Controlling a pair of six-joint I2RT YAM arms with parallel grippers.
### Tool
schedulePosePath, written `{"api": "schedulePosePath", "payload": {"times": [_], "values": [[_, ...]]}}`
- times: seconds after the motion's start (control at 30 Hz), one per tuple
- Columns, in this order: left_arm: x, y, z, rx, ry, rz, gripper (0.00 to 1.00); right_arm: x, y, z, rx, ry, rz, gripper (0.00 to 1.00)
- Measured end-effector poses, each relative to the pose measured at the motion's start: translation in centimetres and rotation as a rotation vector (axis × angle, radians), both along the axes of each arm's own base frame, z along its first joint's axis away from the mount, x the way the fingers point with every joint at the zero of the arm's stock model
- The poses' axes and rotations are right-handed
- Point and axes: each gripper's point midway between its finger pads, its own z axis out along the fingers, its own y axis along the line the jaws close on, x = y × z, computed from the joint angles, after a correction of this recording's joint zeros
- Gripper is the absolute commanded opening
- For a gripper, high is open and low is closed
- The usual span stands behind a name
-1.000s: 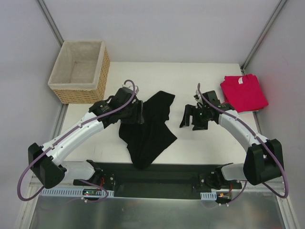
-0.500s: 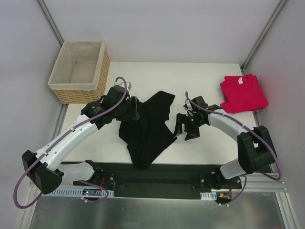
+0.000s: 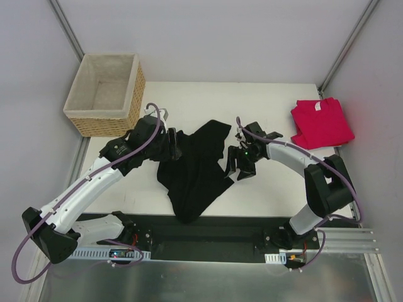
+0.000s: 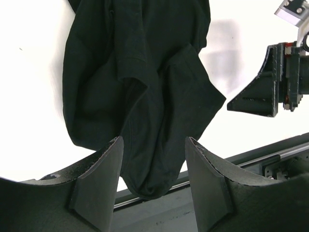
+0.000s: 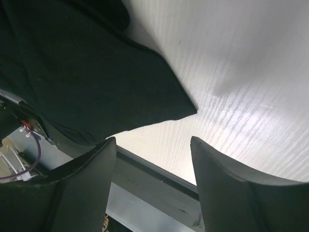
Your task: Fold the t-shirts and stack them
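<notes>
You're on the crumpled black cotton t-shirt (image 3: 195, 173), mid-table. Left gripper (image 4: 154, 147) and right gripper (image 5: 153, 145) hover over it, jaws apart, both empty. Next, I'd say: pinch its edges and spread it flat. The folded pinkish-red t-shirt (image 3: 321, 123) lies far right.

The black t-shirt (image 3: 195, 173) is soft, matt cloth, limp and creased, and its stitched hems show in the left wrist view. The red t-shirt (image 3: 321, 123), far right, is a similar matt knit with fewer creases. The basket (image 3: 104, 123), far left, has rough tan wicker walls and a pale, coarse cloth lining. The worktop (image 5: 251, 72) is white and matt, with a fine straight grain when seen close up. The left fingers (image 4: 104, 179) and right fingers (image 5: 227, 188) look like matt black plastic with a faintly grainy surface. The arm shells (image 3: 94, 182) are smooth white plastic with a slight sheen. A dull grey metal sheet (image 3: 208, 283) lies at the near edge.
</notes>
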Motion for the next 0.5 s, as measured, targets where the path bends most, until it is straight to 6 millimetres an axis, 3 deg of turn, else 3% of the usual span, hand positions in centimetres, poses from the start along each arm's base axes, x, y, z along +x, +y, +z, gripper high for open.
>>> {"api": "schedulePosePath", "payload": {"times": [0.5], "values": [[-0.7,1.6,1.0,-0.03,-0.047,0.031,0.54,1.7,0.6,-0.9,-0.136,-0.01,0.043,0.61]]}}
